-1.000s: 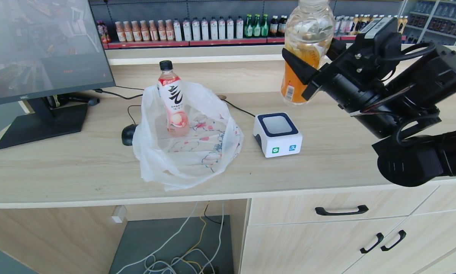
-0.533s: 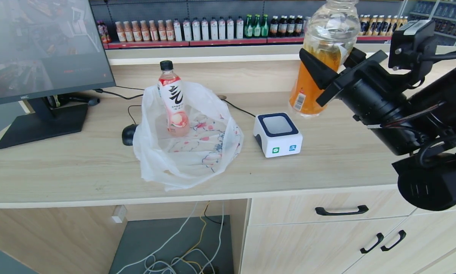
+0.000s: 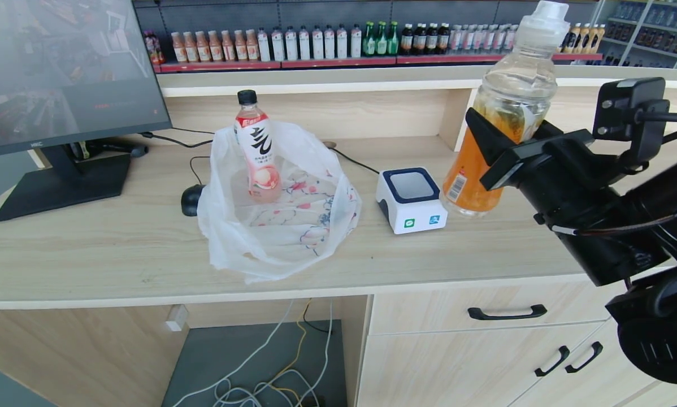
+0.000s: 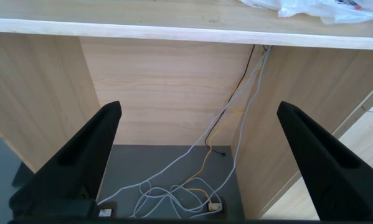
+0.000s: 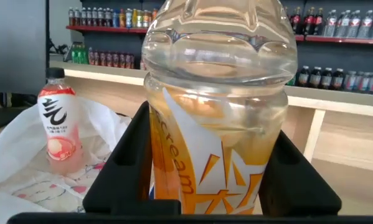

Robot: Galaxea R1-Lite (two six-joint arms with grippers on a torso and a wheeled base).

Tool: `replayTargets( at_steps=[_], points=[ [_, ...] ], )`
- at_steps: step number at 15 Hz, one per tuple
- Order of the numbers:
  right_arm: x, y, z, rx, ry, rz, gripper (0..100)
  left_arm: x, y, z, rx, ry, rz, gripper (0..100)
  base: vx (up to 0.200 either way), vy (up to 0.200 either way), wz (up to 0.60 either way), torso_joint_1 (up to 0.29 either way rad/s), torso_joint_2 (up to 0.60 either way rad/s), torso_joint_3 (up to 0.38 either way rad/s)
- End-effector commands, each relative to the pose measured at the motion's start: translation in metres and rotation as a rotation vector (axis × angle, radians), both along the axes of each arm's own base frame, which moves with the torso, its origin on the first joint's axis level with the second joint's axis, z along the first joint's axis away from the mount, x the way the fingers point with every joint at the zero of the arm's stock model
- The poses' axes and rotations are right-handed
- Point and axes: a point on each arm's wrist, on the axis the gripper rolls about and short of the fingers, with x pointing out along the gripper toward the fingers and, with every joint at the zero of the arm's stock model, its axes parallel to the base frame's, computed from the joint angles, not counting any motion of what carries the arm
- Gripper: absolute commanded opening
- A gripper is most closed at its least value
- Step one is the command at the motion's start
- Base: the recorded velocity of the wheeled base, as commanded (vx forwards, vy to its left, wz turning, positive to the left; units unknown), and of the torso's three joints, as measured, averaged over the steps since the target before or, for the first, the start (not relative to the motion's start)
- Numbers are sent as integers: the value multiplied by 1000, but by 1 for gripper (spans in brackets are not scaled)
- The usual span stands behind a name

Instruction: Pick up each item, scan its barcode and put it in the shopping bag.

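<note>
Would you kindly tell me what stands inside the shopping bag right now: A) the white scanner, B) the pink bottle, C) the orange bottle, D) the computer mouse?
B: the pink bottle stands upright inside the shopping bag, while the orange bottle is held in the right gripper.

Bright, even light, seemingly from overhead, with soft shadows beneath the shopping bag (image 3: 316,226). The monitor (image 3: 61,68) mirrors the shop. Straight lines bow at the head view's edges.

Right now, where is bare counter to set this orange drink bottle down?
Bare counter lies right of the scanner toward the edge, and front-left between the monitor stand and shopping bag. Crowded: mouse and cables left of and behind the bag.
</note>
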Motion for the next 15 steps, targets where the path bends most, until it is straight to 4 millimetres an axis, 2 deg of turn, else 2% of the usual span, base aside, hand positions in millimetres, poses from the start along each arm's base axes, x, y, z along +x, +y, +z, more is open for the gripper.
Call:
replayTargets(
  at_steps=[1,10,15],
  points=[
    [-2,2,0,19,8,2,0,0,0,0,1,0,1,100,0,0,0,0,0,0],
    [3,4,3,52,7,22,0,0,0,0,0,-2,2,100,0,0,0,0,0,0],
    [6,6,3,55,3,22,0,0,0,0,-2,-2,2,100,0,200,0,0,1,1]
  ],
)
